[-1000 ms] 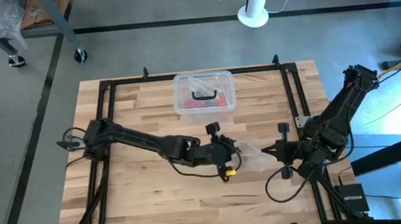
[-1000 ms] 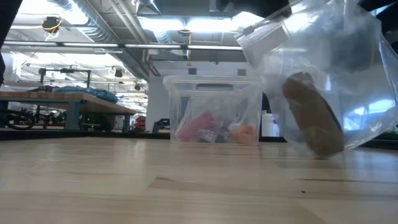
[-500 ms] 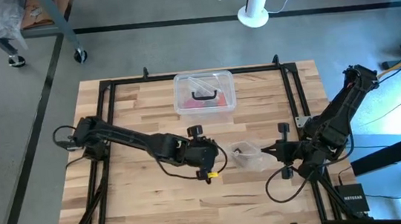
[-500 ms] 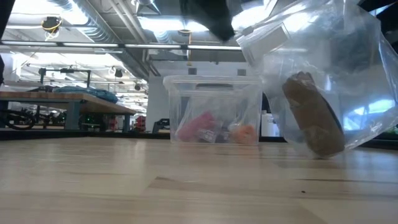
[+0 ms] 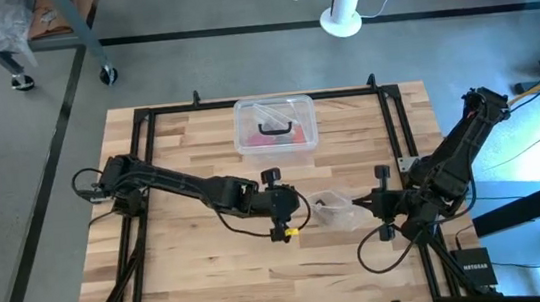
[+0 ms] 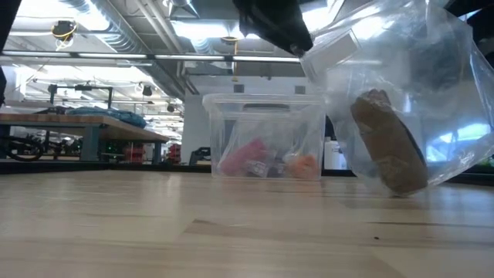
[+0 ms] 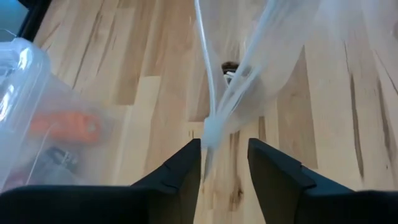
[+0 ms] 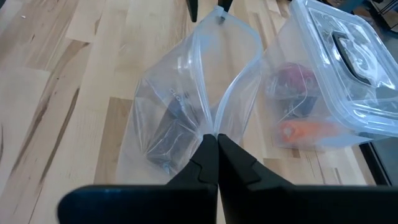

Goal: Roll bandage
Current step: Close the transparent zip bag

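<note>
Counts: two arms, one clear plastic bag (image 5: pixel 334 208), one bandage (image 6: pixel 388 144), one lidded clear box (image 5: pixel 275 123), one wooden table (image 5: pixel 193 280).

Left to right in the high view: the left arm reaches from the table's left side to the middle, and the left gripper (image 5: pixel 299 208) sits at the bag's left end. The bag lies stretched between both grippers, with the box well apart behind it near the far edge. The right gripper (image 5: pixel 359 203) is at the bag's right end, its arm coming in from the right edge.

Left wrist view: left gripper (image 7: pixel 224 149) has its fingers partly apart, with the bag's bunched edge (image 7: pixel 214 127) in the gap between them; cannot tell if they actually pinch it. Right wrist view: right gripper (image 8: pixel 212 144) is fully closed, clamped on the bag's rim (image 8: pixel 214 127).

View differences: the low view alone shows the bandage clearly, a brown roll inside the bag, tilted, low end near the tabletop. From above it is only a dark smudge (image 5: pixel 328 202) in the bag. Box contents, red and orange items (image 6: pixel 266 161), show best in the low view; the black handle (image 5: pixel 274 127) shows from above and in the right wrist view.
</note>
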